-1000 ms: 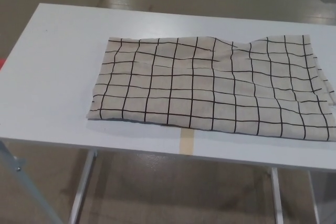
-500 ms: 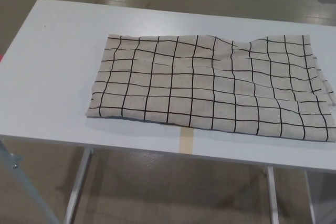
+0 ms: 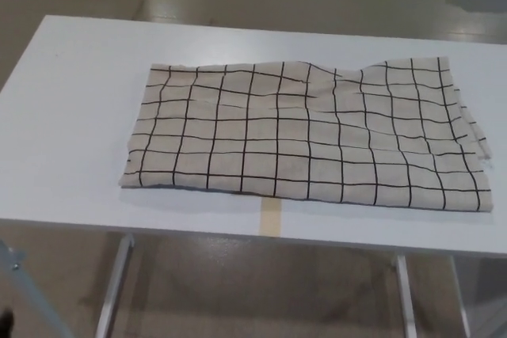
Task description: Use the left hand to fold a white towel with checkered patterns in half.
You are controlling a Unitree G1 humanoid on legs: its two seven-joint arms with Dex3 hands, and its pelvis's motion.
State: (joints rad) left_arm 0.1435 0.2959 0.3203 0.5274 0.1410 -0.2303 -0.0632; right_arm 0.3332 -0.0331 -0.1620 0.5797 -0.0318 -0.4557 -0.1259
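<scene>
The camera has shifted since a moment ago, but the cream cloth towel with black grid lines [image 3: 305, 134] lies as before, seemingly already doubled, toward the white bench's [image 3: 71, 116] front-right edge, and with neither robot hand visible, their state is unknowable.

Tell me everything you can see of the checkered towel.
The checkered towel is off-white woven-looking cloth with a thin black grid. It lies spread flat on the white table, long side running left to right, mostly smooth with slight ripples near the top middle and a layered, uneven right edge. Its near edge overlaps a strip of tan tape at the table's front. No hand touches it.
</scene>
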